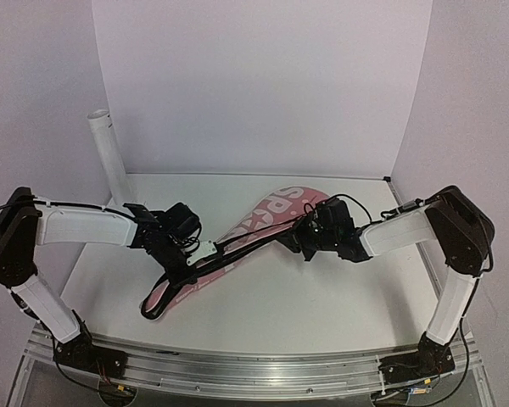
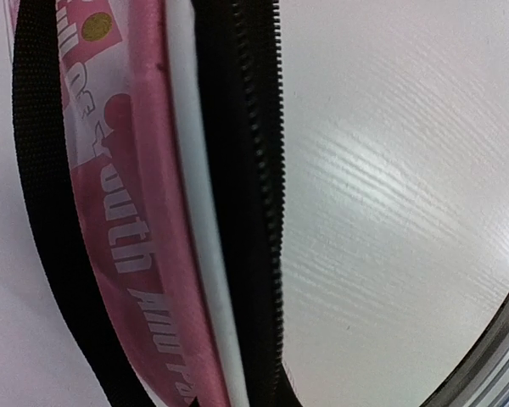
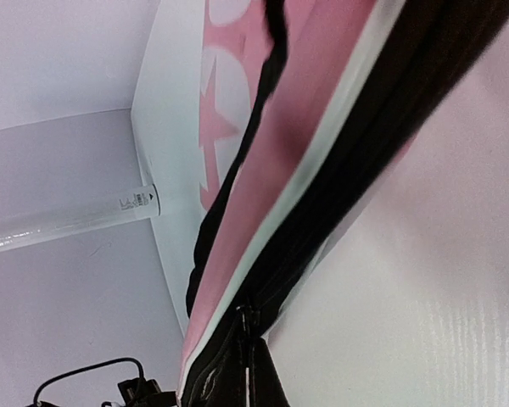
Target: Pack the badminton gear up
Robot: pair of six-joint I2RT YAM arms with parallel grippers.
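The long pink bag (image 1: pixel 271 212) lies diagonally across the white table, wide end at the back right. No racket or shuttlecock shows in any view. My left gripper (image 1: pixel 199 252) is at the bag's narrow half, on its black zipper edge (image 2: pixel 254 170), beside the pink lettered side (image 2: pixel 127 212). My right gripper (image 1: pixel 306 236) is at the wide end, where the zipper edge (image 3: pixel 356 144) runs down into the jaws. The black edge stretches taut between the two grippers. Both look shut on it, though no finger shows clearly in the wrist views.
A tall white tube (image 1: pixel 110 157) stands upright at the back left, also in the right wrist view (image 3: pixel 68 219). The bag's black strap (image 1: pixel 165 292) loops loose by its near end. White walls close the back and sides. A metal rail (image 1: pixel 254 369) runs along the near edge.
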